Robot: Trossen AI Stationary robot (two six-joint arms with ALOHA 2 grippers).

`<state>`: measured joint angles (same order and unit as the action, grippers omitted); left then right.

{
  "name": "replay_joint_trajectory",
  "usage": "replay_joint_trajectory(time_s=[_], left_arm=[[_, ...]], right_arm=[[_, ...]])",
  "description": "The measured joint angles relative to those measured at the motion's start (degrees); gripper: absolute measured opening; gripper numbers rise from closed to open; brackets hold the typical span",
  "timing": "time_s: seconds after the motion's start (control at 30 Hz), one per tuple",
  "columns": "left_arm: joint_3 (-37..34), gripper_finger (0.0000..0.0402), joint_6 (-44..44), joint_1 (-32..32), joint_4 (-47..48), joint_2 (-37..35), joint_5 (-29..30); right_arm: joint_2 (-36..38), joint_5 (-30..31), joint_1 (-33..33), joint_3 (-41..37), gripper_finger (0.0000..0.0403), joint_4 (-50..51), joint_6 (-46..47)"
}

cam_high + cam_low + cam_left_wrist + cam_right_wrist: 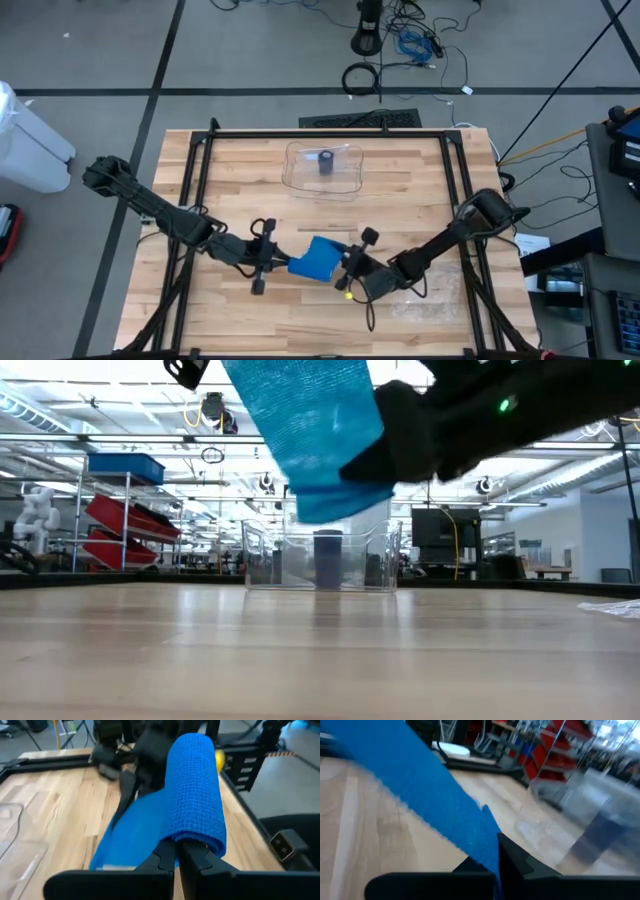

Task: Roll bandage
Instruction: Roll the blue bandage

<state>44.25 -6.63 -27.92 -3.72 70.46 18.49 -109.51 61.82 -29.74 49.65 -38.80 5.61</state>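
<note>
The blue bandage (322,260) hangs above the near middle of the desk (400,190). The left end effector (281,262) is clamped on its rolled end, the right end effector (345,268) on its loose end. No readable writing shows.

The tabletop (300,190) is a light wood butcher-block surface with visible plank seams, bordered by a black metal frame (330,133) that runs along its far edge and down both sides. A clear plastic tray (299,170) rests directly on it near the far edge, about centred, with a small dark cylindrical roll (326,162) standing upright inside. A crumpled piece of clear plastic film (425,300) lies flat on the wood near the front right corner, well apart from the tray.
</note>
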Motion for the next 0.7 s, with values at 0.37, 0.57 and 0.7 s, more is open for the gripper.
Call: replay_joint_trajectory(time_s=[0.37, 0.57, 0.7], left_arm=[[0.0, 0.0006, 0.8, 0.1, 2.8, 2.2, -4.3], [0.0, 0.0006, 1.1, 1.2, 4.7, 3.0, -6.6], [0.0, 0.0006, 1.6, 1.7, 5.3, 4.1, -9.0]], right_arm=[[5.0, 2.7, -0.2, 0.0, 0.0000, -2.0, -13.6], [6.0, 2.7, 0.1, 0.0, 0.0000, -7.1, -22.0], [6.7, 1.7, 0.1, 0.0, 0.0000, -10.7, -24.8]])
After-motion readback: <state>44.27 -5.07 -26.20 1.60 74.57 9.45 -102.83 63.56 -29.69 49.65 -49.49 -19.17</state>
